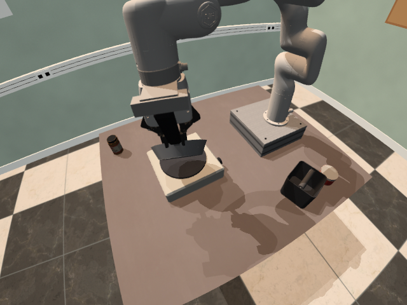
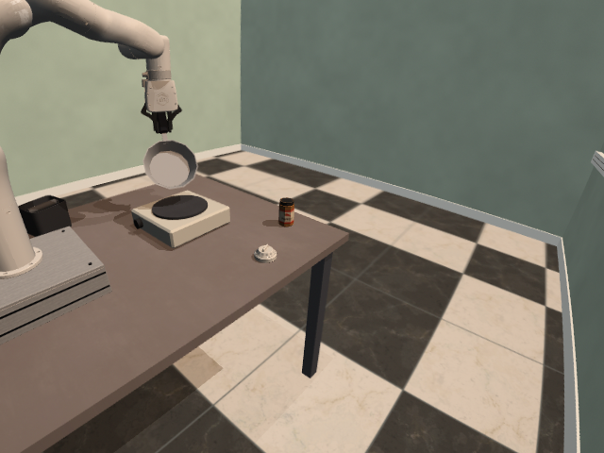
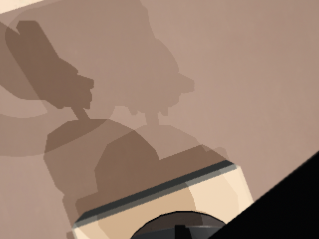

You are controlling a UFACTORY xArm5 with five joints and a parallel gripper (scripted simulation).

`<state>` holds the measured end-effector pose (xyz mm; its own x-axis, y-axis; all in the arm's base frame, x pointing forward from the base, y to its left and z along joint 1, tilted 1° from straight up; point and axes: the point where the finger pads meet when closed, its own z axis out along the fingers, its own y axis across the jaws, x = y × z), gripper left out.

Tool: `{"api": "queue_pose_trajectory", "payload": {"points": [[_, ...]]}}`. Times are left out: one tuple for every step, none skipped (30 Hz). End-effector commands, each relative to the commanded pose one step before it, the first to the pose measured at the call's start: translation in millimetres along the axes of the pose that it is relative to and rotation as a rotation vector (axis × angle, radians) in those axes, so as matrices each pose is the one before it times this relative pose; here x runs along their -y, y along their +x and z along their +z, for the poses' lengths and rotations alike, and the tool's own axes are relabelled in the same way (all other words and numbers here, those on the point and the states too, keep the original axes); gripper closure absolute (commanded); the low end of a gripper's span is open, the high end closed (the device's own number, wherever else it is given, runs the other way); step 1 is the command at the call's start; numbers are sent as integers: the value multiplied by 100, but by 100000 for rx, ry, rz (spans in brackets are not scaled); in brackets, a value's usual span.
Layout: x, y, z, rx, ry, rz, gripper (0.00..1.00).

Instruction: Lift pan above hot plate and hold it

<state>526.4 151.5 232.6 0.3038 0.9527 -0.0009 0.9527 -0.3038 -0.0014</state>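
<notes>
Round grey metal pan (image 2: 170, 164) hangs tilted in air above cream square hot plate (image 2: 200, 219) with black disc, clear of it. Black two-finger gripper (image 2: 162, 128) pinching pan's rim from above. Brown jar (image 2: 286, 211) near on brown table (image 2: 194, 297); black bin (image 1: 301, 185) well apart.

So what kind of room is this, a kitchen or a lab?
Probably a mock kitchen set up as a robot test room: a hot plate and jar sit on a plain table, the arm's base is mounted on it, and the floor is checkered tile.
</notes>
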Motion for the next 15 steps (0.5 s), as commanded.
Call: {"api": "queue_pose_trajectory", "payload": {"points": [[-107,83,-929,-378,-569,-4,100],[2,1,-163,0,0,0,100],[3,1,-161,0,0,0,100],[3,0,-160,0,0,0,100],[4,0,-158,0,0,0,100],[4,-1,-157,0,0,0,100],[5,-1,-155,0,0,0,100],[5,-1,-154,0,0,0,100],[6,-2,-152,0,0,0,100],[6,-2,-150,0,0,0,100],[7,-2,-149,0,0,0,100],[0,0,0,0,0,0,100],[0,0,0,0,0,0,100],[7,-2,-147,0,0,0,100],[7,-3,-145,0,0,0,100]]}}
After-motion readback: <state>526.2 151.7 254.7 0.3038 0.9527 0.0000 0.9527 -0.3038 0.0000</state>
